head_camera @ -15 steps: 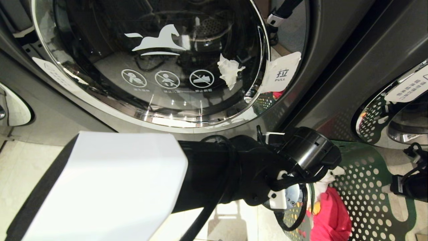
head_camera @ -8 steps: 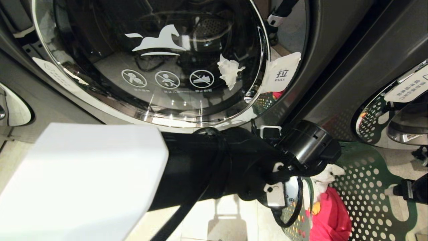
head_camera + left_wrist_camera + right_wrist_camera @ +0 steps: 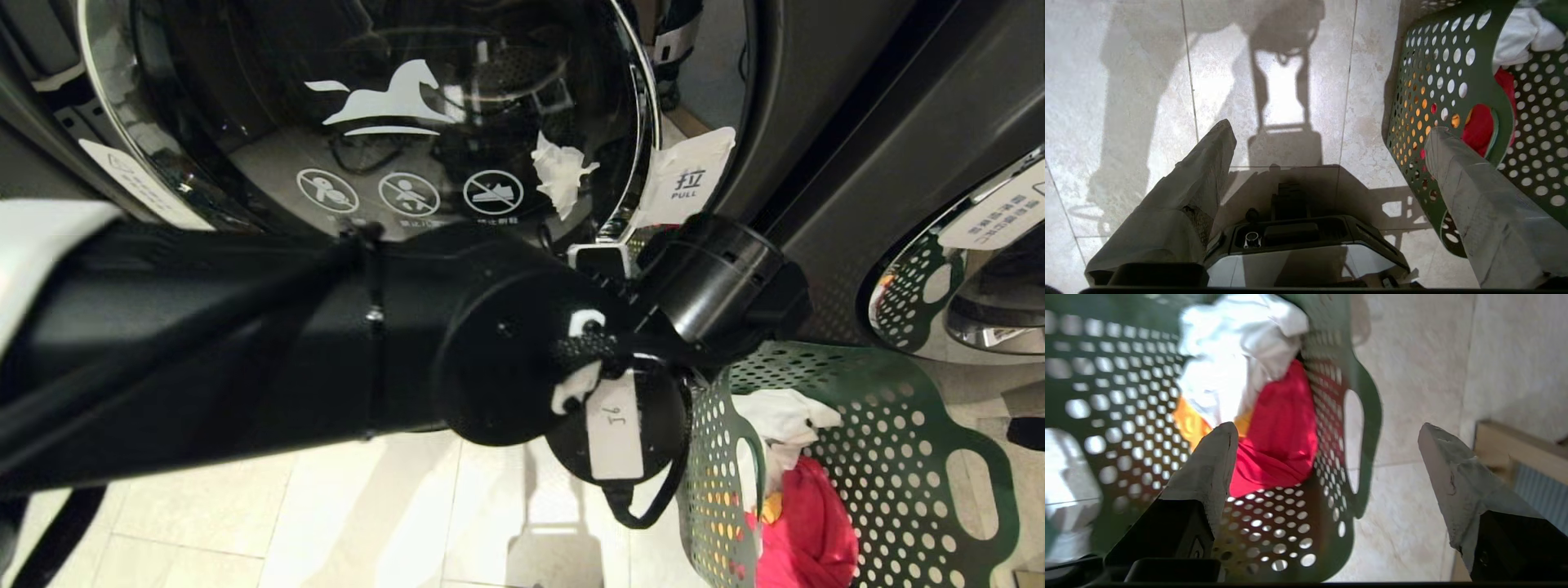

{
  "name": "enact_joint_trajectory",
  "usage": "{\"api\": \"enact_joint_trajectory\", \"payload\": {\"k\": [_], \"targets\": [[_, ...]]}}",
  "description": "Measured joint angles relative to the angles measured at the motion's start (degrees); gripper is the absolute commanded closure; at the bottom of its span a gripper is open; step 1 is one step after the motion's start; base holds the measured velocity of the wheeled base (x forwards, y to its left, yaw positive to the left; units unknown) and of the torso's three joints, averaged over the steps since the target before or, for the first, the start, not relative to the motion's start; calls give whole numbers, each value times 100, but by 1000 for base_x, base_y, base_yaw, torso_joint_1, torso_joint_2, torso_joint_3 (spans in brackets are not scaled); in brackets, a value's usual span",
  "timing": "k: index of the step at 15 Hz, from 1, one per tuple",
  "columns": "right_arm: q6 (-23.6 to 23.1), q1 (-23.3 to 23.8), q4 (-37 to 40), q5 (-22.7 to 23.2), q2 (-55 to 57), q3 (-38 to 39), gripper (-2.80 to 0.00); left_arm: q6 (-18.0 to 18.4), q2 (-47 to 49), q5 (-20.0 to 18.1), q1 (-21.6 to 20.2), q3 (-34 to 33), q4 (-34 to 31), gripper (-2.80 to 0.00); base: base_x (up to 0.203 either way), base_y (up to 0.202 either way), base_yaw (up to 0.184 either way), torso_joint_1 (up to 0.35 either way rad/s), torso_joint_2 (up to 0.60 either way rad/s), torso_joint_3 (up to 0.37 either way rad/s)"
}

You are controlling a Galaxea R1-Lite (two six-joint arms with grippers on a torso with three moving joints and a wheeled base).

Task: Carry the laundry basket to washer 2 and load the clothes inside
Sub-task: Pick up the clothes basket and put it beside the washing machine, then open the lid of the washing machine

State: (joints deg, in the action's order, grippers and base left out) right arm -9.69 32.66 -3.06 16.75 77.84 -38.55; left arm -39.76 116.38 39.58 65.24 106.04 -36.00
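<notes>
Since a second earlier our left arm (image 3: 326, 351) had swung up across the head view, now covering the lower part of the washer door where it had sat lower over the floor; our right arm, seen at the right edge earlier, had nearly left that view. Laundry basket (image 3: 890, 457) stayed put.

We saw the laundry basket, dark green with round holes and an oval handle cut-out, standing on the pale tiled floor (image 3: 351, 523) at lower right of the head view, just in front of the washers. The clothes (image 3: 804, 514) lay inside: white garment (image 3: 1237, 363) on top, red garment (image 3: 1280, 433) under it, a bit of yellow-orange garment (image 3: 1190, 422) beside them.

Left gripper (image 3: 1331, 134) had its two fingers (image 3: 1208, 163) spread wide, nothing between them; one finger over bare tile, the other over the basket's near wall. We could not tell if it touched the rim.

Right gripper (image 3: 1327, 437) also had fingers wide apart, empty, with one finger (image 3: 1212, 469) over the basket interior and the other outside the handle wall, over the floor.

Washer (image 3: 784, 98) in dark grey stood behind the arm, its round chrome-rimmed door (image 3: 384, 139) closed, white horse logo (image 3: 384, 98) on the glass, a PULL tag (image 3: 686, 175) at its right edge. We saw no numeral on it. A second washer door (image 3: 963, 269) showed at the far right, mirroring the basket.
</notes>
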Motion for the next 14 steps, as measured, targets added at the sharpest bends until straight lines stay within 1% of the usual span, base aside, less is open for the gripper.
{"api": "enact_joint_trajectory", "payload": {"k": [2, 3, 5, 8, 10, 12, 14], "targets": [[10, -2, 0, 229, -438, 187, -280, -349, -339, 33, 14, -88, -308, -280, 0, 0, 0, 0, 0, 0], [10, -2, -2, 314, -644, 315, 0, -574, -528, 87, 25, -182, -509, 0, 0, 0, 0, 0, 0, 0], [13, -5, -16, 381, -953, 547, 0, -939, -898, 165, 27, -504, -748, 0, 0, 0, 0, 0, 0, 0], [27, -5, -5, 381, -1175, 686, 0, -1021, -1413, 196, -29, -857, -1041, 0, 0, 0, 0, 0, 0, 0], [20, -63, -4, 384, -1229, 710, 0, -1038, -1734, 247, -157, -1026, -1188, 0, 0, 0, 0, 0, 0, 0], [13, -286, -11, 386, -1264, 840, 0, -1040, -2173, 287, -430, -1439, -1202, 0, 0, 0, 0, 0, 0, 0], [11, -551, -21, 384, -1334, 1088, 0, -1040, -2775, 287, -852, -2014, -1188, 0, 0, 0, 0, 0, 0, 0]]}}
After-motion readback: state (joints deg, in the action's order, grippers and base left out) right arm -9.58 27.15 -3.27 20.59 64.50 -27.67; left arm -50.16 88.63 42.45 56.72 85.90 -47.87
